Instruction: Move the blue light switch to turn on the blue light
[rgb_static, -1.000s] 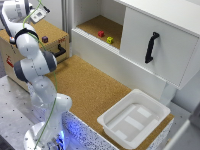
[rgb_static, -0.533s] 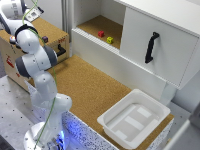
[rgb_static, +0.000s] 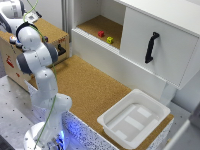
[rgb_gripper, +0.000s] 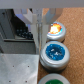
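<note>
Nearest in the exterior view is the robot arm (rgb_static: 42, 75), which stands at the near-left corner of the cork bench (rgb_static: 90, 87) and reaches back over the wooden box (rgb_static: 30, 47) at the bench's left edge. A white tray (rgb_static: 132, 117) lies at the near-right corner. Farther back stands a white cabinet (rgb_static: 150, 40) with a black handle (rgb_static: 151, 47); on its open shelf rest a small red block (rgb_static: 101, 34) and a yellow one (rgb_static: 109, 39).

In the wrist view, three round caps sit in a row on the top of the box. The blue light (rgb_gripper: 54, 51) is the middle one, and I judge that it is not lit. Beyond it an orange-red cap (rgb_gripper: 55, 30) glows, and a green cap (rgb_gripper: 57, 80) shows only partly at the picture's edge.

The gripper (rgb_gripper: 36, 22) appears as a blurred grey finger just beside the row, nearer the blue cap than the orange-red one. Its fingers are mostly closed; whether they are still closing, I cannot tell. The blue switch itself I cannot make out with certainty; dark parts lie on the side of the finger away from the caps. So the coming move probably turns on the tool working the blue switch.
</note>
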